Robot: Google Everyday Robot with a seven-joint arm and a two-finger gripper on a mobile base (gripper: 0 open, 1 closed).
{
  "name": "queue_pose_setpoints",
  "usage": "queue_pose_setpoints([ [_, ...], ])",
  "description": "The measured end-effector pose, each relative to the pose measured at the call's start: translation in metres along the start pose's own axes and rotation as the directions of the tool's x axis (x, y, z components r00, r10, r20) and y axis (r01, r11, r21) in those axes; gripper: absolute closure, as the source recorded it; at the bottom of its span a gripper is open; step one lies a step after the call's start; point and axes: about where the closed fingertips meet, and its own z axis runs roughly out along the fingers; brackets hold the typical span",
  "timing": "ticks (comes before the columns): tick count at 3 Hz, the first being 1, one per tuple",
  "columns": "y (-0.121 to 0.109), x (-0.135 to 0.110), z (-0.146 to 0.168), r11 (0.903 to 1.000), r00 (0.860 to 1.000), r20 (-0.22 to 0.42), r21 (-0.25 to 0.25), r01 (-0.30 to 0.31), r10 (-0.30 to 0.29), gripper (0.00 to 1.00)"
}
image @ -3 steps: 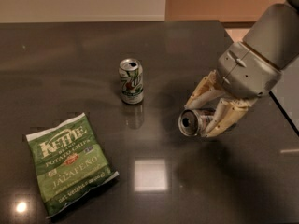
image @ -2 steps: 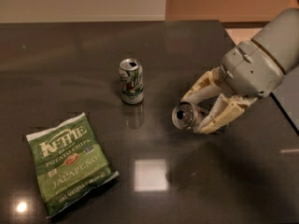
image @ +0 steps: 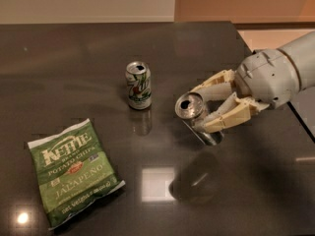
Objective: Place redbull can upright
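Note:
The redbull can [image: 193,109] is a slim silver can held tilted, its silver top with pull tab facing up and to the left. My gripper [image: 209,108] is shut on the can from the right, its cream fingers [image: 227,119] above and below the can's body. The can hangs a little above the dark table [image: 74,58], right of centre. Most of the can's body is hidden between the fingers.
A white and green soda can [image: 138,85] stands upright left of the gripper. A green Kettle jalapeño chip bag [image: 74,171] lies flat at the front left. The table's right edge [image: 295,117] runs just under my arm.
My gripper has moved left with the can and the can's top now tilts more upward.

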Motion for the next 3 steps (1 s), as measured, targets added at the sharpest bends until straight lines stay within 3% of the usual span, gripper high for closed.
queue_pose_setpoints([
  [1,-0.005,0.003,-0.006,0.9973,0.989,0.135,0.035,-0.065,0.06,1.0],
  [3,-0.006,0.026,-0.024,0.9829,0.934,0.331,0.072,-0.169,0.137,1.0],
])
